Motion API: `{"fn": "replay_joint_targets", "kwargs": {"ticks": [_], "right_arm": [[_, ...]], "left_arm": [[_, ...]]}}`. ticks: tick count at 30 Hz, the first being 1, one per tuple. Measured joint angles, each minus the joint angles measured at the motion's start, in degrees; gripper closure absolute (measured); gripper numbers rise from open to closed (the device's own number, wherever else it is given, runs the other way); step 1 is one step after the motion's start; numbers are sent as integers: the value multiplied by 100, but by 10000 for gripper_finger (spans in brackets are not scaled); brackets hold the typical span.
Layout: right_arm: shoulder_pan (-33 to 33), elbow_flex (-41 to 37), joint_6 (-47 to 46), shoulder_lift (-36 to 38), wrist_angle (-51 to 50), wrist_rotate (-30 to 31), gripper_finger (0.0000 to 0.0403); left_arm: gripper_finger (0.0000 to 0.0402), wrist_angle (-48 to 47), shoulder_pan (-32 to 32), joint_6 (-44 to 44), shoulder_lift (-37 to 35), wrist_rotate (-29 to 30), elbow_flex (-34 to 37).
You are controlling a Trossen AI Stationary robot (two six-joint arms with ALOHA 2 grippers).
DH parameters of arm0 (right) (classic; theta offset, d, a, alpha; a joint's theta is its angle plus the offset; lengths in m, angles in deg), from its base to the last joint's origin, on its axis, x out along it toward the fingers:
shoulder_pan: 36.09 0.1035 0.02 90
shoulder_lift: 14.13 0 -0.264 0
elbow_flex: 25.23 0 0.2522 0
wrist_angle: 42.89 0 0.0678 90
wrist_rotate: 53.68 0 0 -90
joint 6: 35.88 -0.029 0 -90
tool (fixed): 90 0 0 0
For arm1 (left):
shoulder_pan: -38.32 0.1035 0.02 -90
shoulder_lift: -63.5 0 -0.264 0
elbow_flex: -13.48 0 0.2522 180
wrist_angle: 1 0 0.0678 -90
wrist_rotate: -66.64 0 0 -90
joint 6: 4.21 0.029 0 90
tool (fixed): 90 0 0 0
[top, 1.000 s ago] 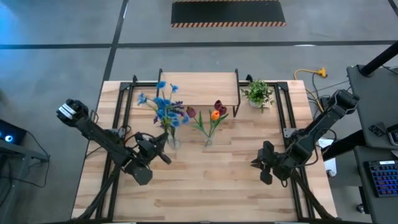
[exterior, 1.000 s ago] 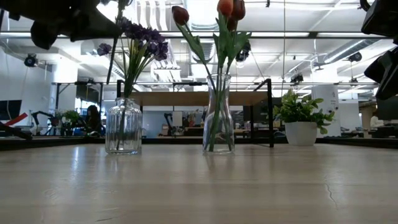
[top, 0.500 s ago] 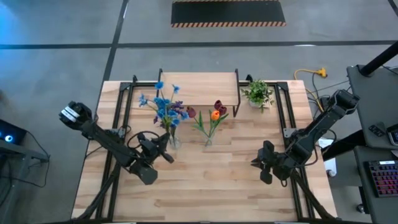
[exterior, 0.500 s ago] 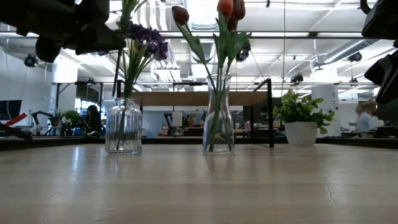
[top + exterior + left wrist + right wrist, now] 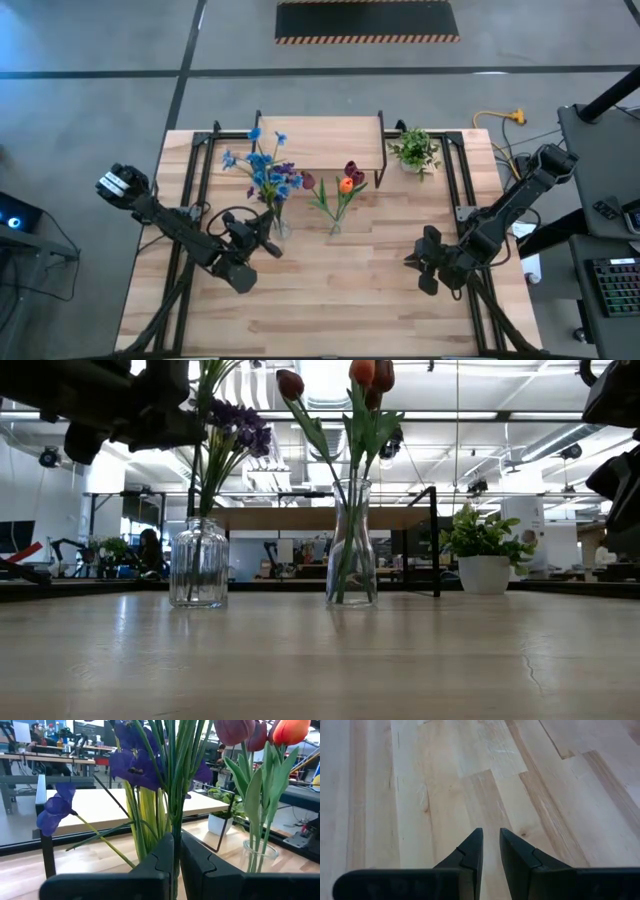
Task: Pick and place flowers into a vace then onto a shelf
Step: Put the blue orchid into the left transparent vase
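Observation:
A ribbed glass jar [image 5: 199,563] holds purple and blue flowers [image 5: 264,172]. My left gripper [image 5: 176,856] is shut on a green stem [image 5: 173,815] just above the jar's mouth; in the high view the left gripper [image 5: 268,244] is beside the jar's left. A taller glass vase [image 5: 352,545] holds dark red tulips and an orange bud [image 5: 345,183]. Both vessels stand on the table in front of the shelf [image 5: 320,143]. My right gripper [image 5: 412,262] hovers over bare wood at the right, narrowly open on nothing; the right wrist view shows the right gripper [image 5: 491,847] tilted down. My left gripper pinches one green stem [image 5: 174,838] of the purple and blue bunch between its two fingers. The fingers lie level, coming from the table's left and across the stem. The stem stands about upright, its blooms above the fingers; its lower part shows below the fingers.
A leafy potted plant [image 5: 415,150] in a white pot stands at the back right beside the shelf. Black frame rails [image 5: 462,180] run along both table sides. Bare wooden tabletop [image 5: 330,300] fills the near half.
My left gripper, still shut on the stem, has moved toward the table's right, closer to the jar, and sunk slightly. The held stem has swung from leaning left of the jar to standing about upright over its mouth.

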Motion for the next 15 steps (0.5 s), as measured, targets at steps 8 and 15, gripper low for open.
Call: {"fn": "replay_joint_targets", "kwargs": {"ticks": [8,15], "right_arm": [[2,-29,0,0,3,55,346],[2,-33,-22,0,9,134,346]], "left_arm": [[402,151,192,2,-2,9,-1],[402,241,232,95,-2,17,-2]]}}
